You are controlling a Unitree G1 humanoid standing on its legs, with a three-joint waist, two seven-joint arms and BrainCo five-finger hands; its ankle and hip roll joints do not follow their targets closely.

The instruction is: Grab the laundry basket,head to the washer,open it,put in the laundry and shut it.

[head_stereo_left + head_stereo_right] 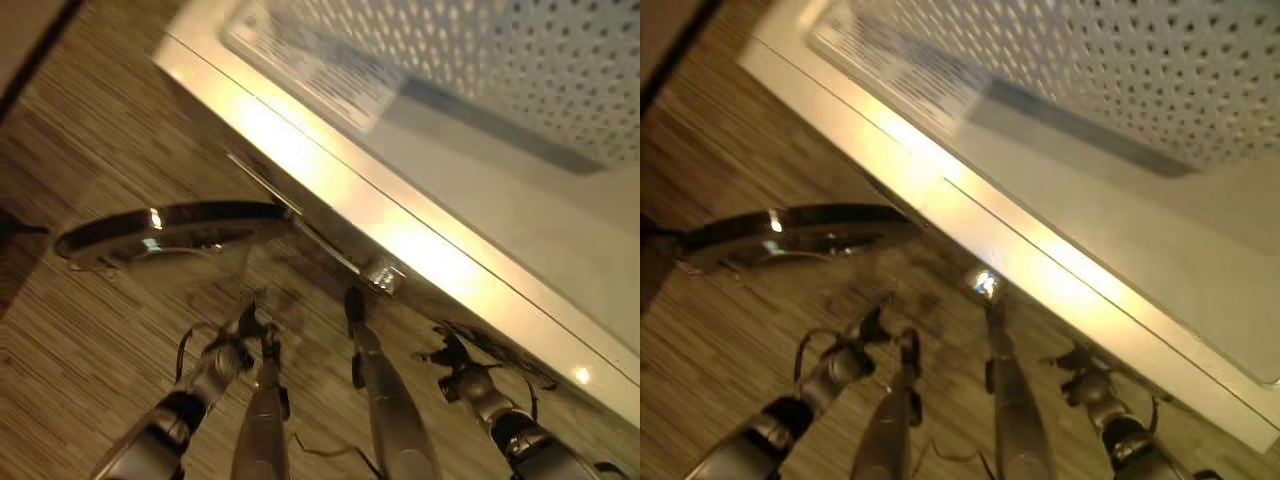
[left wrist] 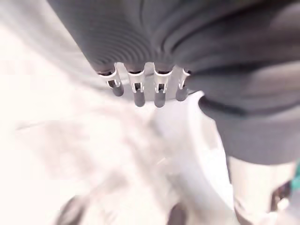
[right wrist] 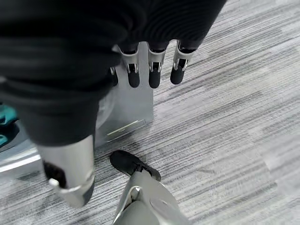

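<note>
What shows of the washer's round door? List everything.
The door is a round, dark, glossy pane in a shiny metallic rim, seen almost edge-on. It appears to stand open, jutting out from the white washer, which it meets at one end, above the striped floor. The left hand hangs just below it, apart; the right hand is farther off. Nothing touches it.

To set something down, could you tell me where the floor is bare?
Bare striped floor lies on the robot's side of the round door, left of the left robot hand, and past the right robot hand. Crowded between door and washer front.
</note>
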